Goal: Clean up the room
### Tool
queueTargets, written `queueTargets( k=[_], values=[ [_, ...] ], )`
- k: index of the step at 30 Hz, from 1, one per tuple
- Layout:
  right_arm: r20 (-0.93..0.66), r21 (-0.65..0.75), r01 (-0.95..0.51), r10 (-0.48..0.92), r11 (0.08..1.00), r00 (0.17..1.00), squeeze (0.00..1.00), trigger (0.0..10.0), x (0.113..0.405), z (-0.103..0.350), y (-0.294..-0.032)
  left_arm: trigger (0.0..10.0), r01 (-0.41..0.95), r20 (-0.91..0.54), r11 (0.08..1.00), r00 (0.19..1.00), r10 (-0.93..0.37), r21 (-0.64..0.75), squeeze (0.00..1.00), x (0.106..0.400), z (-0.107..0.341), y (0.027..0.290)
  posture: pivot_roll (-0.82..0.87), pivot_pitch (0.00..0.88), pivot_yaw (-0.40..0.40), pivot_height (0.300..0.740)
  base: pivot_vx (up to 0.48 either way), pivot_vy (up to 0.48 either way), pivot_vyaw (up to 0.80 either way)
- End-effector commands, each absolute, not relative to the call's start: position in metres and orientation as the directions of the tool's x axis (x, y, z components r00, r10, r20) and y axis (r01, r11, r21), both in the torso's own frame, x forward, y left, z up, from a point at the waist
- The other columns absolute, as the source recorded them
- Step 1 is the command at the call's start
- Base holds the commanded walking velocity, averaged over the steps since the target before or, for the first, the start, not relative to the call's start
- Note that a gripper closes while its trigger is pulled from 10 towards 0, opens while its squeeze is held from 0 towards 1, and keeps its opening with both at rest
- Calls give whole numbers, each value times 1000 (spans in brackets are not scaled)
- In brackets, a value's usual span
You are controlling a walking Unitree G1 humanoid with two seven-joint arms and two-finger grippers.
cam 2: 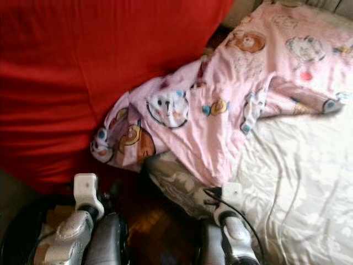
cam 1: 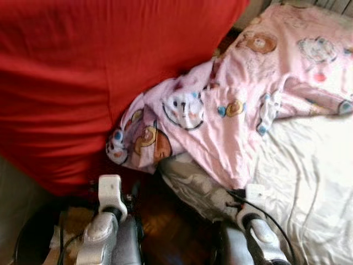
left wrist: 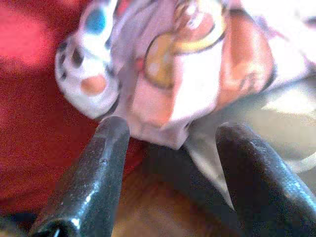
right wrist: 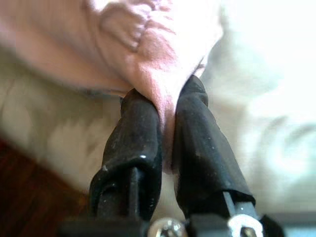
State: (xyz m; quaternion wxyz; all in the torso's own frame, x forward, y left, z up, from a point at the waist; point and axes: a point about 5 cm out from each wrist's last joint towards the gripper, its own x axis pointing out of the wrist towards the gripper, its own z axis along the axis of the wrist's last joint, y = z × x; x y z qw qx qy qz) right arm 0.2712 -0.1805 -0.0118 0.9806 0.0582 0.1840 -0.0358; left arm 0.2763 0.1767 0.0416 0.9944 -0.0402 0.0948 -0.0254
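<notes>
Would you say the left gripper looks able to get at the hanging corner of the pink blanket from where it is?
Probably yes: the left gripper is open, and the pink blanket corner hangs just beyond its fingertips with nothing between them.

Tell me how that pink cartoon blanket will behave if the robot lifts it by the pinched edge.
The pink blanket lies in soft folds over the bed, so it will probably hang limp and trail. The right gripper pinches only a thin fold, which may slip. One end droops beside the red cushion, so it may drag.
</notes>
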Motion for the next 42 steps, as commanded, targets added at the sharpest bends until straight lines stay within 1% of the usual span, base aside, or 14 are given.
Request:
queueTargets(
  k=[1,6,12,13,14,20,27,30,34,37,38,42],
  values=[
    [-347,113,95,-50,989,937,0,0,271,-11,-178,10000,37,-257,997,965,-55,-73,0,265,25,177,-17,0,-30,592,0,0,0],
    [-341,119,84,-39,989,939,0,0,267,-13,-175,10000,39,-248,996,967,-57,-75,0,269,17,178,-16,0,-29,592,0,0,0],
    [-330,139,76,-26,987,944,0,0,263,-14,-172,10000,31,-268,997,962,-51,-77,0,266,10,179,-14,0,-28,592,0,0,0],
    [-331,139,76,-26,987,943,0,2549,263,-14,-172,10000,28,-273,997,961,-49,-78,0,265,8,179,-16,0,-27,592,0,0,0],
    [-332,140,78,-28,987,943,0,10000,262,-15,-171,10000,23,-279,996,959,-45,-82,0,264,7,180,-18,0,-25,592,0,0,0],
    [-328,155,83,-28,984,944,0,10000,260,-16,-170,10000,2,-308,996,951,-31,-94,0,259,-4,184,-19,0,-22,592,0,0,0],
    [-445,132,111,-41,985,895,0,10000,243,-35,-170,10000,-18,-403,995,915,-22,-97,0,248,-23,184,-14,0,-22,642,0,0,0],
    [-459,129,109,-39,986,888,0,10000,239,-39,-171,10000,-27,-454,995,891,-18,-92,0,242,-31,186,-12,0,-22,662,0,0,0],
    [-466,126,111,-40,986,884,0,10000,237,-40,-173,10000,-51,-485,994,874,-1,-93,0,239,-36,189,-14,0,-21,682,0,0,0],
    [-471,124,112,-41,986,881,0,10000,236,-41,-173,10000,-59,-496,994,869,6,-91,0,238,-37,191,-15,0,-22,687,0,0,0],
    [-479,121,115,-44,986,877,0,10000,235,-42,-174,10000,-68,-509,994,861,14,-87,0,237,-39,192,-13,0,-23,697,0,0,0],
    [-497,115,114,-42,987,867,0,10000,232,-45,-175,10000,-70,-534,994,845,16,-82,0,233,-44,192,-11,0,-27,712,0,0,0]
  ],
)
